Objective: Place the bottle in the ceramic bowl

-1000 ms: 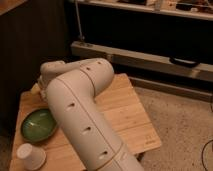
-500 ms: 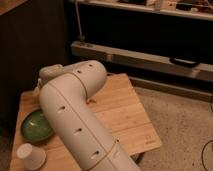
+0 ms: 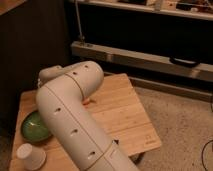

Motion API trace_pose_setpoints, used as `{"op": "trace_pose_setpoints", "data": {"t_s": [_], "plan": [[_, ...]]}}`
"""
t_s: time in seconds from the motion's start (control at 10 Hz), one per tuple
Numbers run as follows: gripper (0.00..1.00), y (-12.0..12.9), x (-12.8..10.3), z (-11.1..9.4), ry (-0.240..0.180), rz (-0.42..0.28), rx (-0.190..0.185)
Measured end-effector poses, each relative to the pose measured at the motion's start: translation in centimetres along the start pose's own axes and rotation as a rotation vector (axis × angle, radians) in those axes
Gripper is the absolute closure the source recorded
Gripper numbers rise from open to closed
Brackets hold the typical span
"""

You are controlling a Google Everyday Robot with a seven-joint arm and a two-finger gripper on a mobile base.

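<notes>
Camera view: white arm (image 3: pixel 75 127) crosses the wooden table (image 3: pixel 125 112) from the near edge toward the far-left corner. The gripper is hidden behind the arm's bent end there, so I cannot tell its state. The bottle is hidden too. The ceramic bowl (image 3: pixel 31 127) sits at the left edge, partly behind the arm. A white paper cup (image 3: pixel 31 156) stands at the near-left corner, just beside the bowl.

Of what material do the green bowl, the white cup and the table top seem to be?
The green bowl: probably glazed ceramic, as its surface is glossy. The white cup: matte, likely paper, perhaps plastic. The table top: pale wood, showing plank lines and grain. The gripper is not visible, presumably behind the white arm.
</notes>
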Motion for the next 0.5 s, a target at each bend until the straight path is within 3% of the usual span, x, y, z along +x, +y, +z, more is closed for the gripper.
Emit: {"op": "trace_pose_setpoints", "data": {"t_s": [0.3, 0.5], "plan": [[0.85, 0.2, 0.5, 0.0, 0.014, -0.013, 0.0], [0.91, -0.1, 1.5, -0.6, 0.014, -0.002, -0.03]]}}
